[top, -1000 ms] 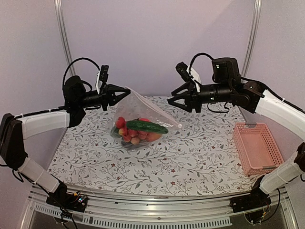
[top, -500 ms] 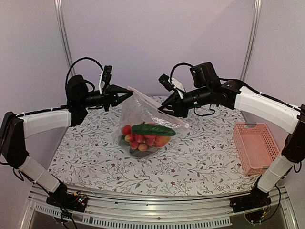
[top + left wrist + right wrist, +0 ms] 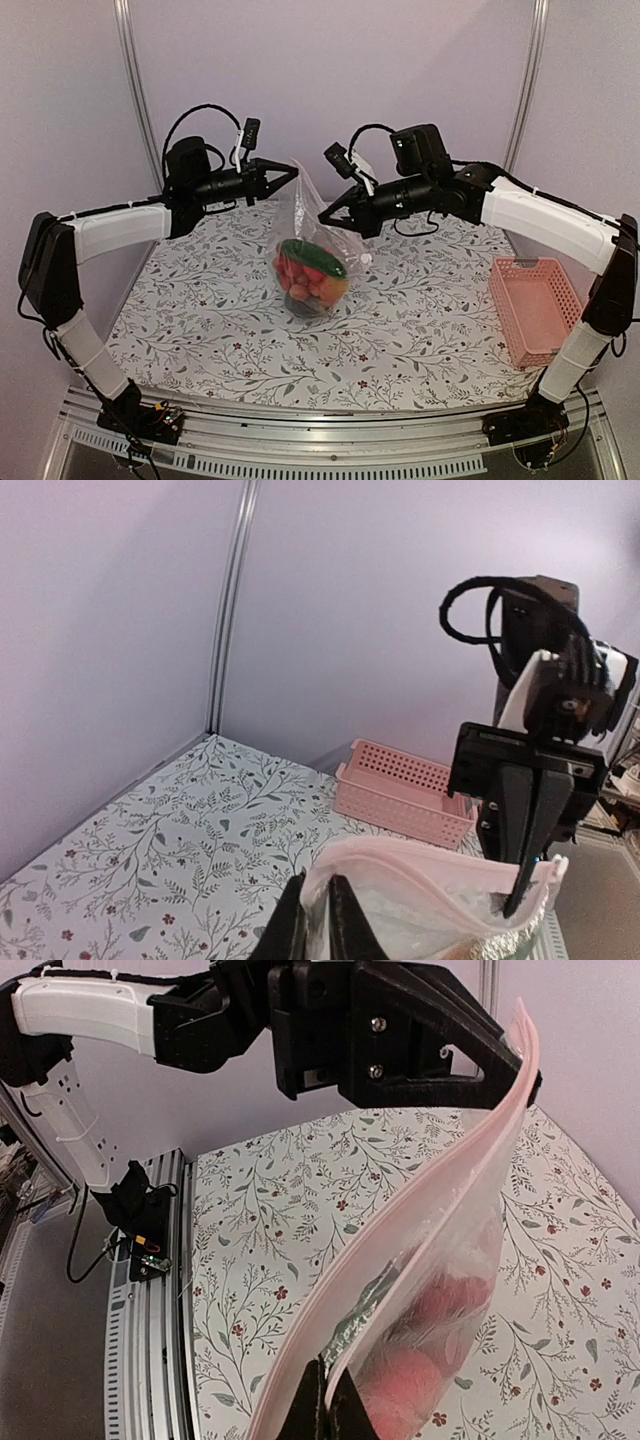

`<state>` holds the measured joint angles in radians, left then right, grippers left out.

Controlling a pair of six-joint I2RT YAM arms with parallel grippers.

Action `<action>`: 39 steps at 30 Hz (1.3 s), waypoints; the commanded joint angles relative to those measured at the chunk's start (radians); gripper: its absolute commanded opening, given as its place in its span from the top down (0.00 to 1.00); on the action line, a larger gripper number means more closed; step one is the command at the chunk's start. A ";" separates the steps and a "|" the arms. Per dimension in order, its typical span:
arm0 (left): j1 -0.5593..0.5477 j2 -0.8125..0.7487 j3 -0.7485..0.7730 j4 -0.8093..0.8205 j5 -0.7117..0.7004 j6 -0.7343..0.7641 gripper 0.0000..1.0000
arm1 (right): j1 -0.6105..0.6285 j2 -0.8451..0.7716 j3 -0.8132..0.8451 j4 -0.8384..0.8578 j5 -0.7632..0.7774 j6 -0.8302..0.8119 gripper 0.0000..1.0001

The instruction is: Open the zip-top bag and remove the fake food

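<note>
Two grippers share one load: over mid table (image 3: pixel 200 330) hangs the zip-top bag (image 3: pixel 305 222), fake food (image 3: pixel 312 278) bunched at btm. R gripper (image 3: pixel 322 215) jaws clamped on bag's top edge; L gripper (image 3: pixel 295 169), farther back, pinches opp. corner.

readable text: none in any view | labels, brands: none legible | numbers, signs: none legible

Zip-top bag (image 3: pixel 300 220), clear, held upright over a floral-patterned table (image 3: pixel 200 320). Fake food (image 3: pixel 312 275) is bunched in the bag's bottom: red and orange pieces, with one long dark green piece on top. Left gripper (image 3: pixel 293 170) is pinched on the bag's top left corner, right gripper (image 3: pixel 325 215) is pinched on its right edge lower down, and a pink basket (image 3: pixel 540 310) lies well to the bag's right.
</note>
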<state>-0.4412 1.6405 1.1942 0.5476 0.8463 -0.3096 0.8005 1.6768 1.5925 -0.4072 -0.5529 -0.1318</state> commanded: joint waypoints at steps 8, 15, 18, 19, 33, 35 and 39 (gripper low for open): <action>0.090 0.031 0.071 -0.270 -0.332 -0.261 0.65 | -0.003 0.055 -0.066 0.308 0.068 0.382 1.00; 0.074 -0.150 -0.043 -0.413 -0.402 -0.342 0.61 | -0.011 0.064 -0.078 0.381 0.077 0.450 1.00; 0.035 -0.194 -0.077 -0.443 -0.394 -0.376 0.56 | -0.014 0.070 -0.077 0.394 0.078 0.462 1.00; 0.017 -0.205 -0.088 -0.439 -0.391 -0.390 0.53 | -0.014 0.072 -0.076 0.396 0.078 0.464 1.00; -0.214 -0.296 -0.185 -0.480 -0.558 -0.640 0.50 | -0.023 0.079 -0.073 0.400 0.082 0.474 1.00; -0.222 -0.292 -0.187 -0.486 -0.561 -0.665 0.51 | -0.023 0.081 -0.073 0.399 0.078 0.475 1.00; -0.230 -0.277 -0.176 -0.471 -0.555 -0.693 0.55 | -0.023 0.081 -0.074 0.399 0.072 0.476 1.00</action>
<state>-0.6540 1.3636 1.0199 0.0830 0.3157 -0.9440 0.7834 1.7416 1.5188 -0.0444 -0.4805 0.3408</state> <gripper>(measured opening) 0.464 0.004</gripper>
